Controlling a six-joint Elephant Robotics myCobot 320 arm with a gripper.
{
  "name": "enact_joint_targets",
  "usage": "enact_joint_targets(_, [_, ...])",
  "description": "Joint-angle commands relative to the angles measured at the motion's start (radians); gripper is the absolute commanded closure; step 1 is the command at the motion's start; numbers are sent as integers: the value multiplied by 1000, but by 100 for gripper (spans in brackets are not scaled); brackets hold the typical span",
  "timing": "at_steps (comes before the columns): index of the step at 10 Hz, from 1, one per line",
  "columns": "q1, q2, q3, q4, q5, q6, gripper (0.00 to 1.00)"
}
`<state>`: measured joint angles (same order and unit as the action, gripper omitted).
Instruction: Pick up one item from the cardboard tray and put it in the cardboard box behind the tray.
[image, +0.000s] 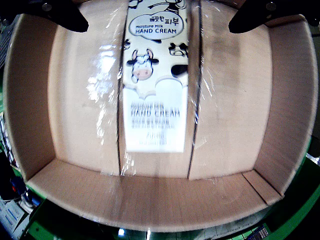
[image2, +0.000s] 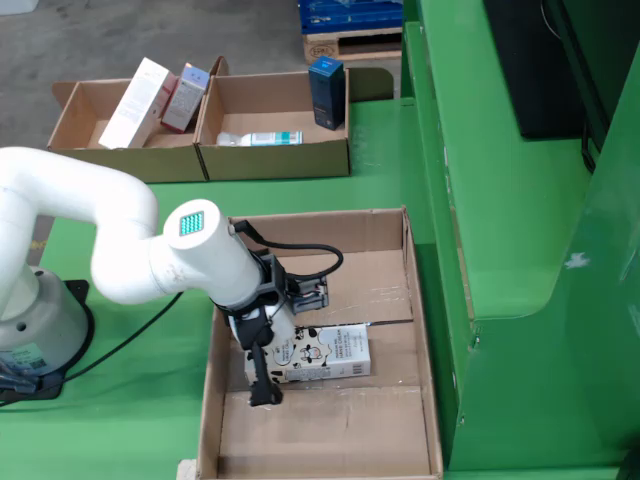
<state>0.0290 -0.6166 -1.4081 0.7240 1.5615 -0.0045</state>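
A white cow-printed hand cream box is seen lying in the near cardboard tray, straddled by the open tool; nothing is gripped.

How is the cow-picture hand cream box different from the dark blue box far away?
The white cow-print hand cream box lies flat; the dark blue box stands upright. The hand cream box is under the gripper in the big cardboard tray; the blue one stands in a smaller cardboard box. Both are rectangular cartons.

gripper view close, overhead view wide
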Motion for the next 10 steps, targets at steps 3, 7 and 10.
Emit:
enact_joint_targets(3, [-5, -150, 136, 139, 4, -9, 0])
enact_joint_targets(7, [-18, -285, 345, 60, 5, -8, 0])
enact_joint_targets(10, [-18, -313, 377, 33, 9, -2, 0])
